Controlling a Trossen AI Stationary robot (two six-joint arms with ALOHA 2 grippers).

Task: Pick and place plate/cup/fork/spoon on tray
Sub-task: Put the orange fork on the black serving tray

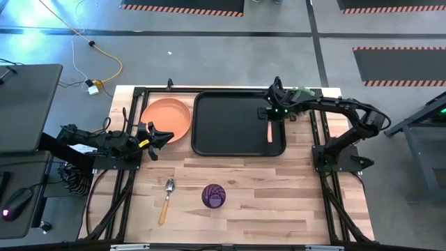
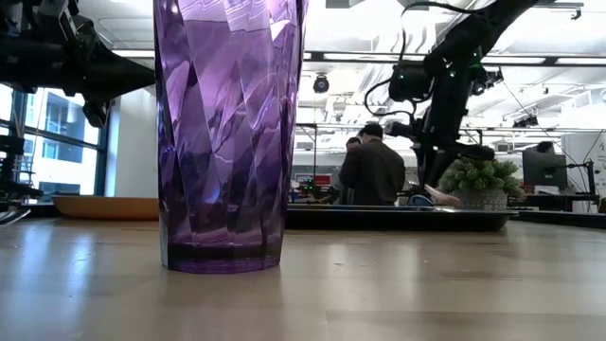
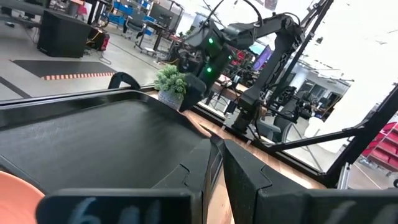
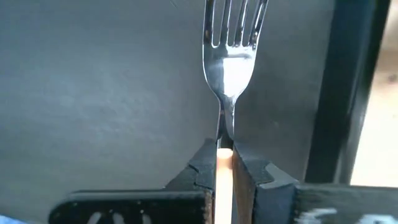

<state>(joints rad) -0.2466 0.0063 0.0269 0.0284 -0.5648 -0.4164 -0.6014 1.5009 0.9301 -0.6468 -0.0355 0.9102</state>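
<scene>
right gripper [image 4: 224, 168] clamped on the fork [image 4: 231, 68] by its orange handle, tines pointing out over the black tray [image 1: 230, 125], near the tray's right edge; left gripper [image 1: 159, 137] sits above the plate's [image 1: 167, 118] front rim, fingers nearly together, nothing between them; plate on the table just left of the tray, spoon [image 1: 167, 197] and purple cup [image 1: 214, 196] on the wood nearer the front, well apart from the tray

The cup [image 2: 230, 133] is cut off above in the low view.
</scene>
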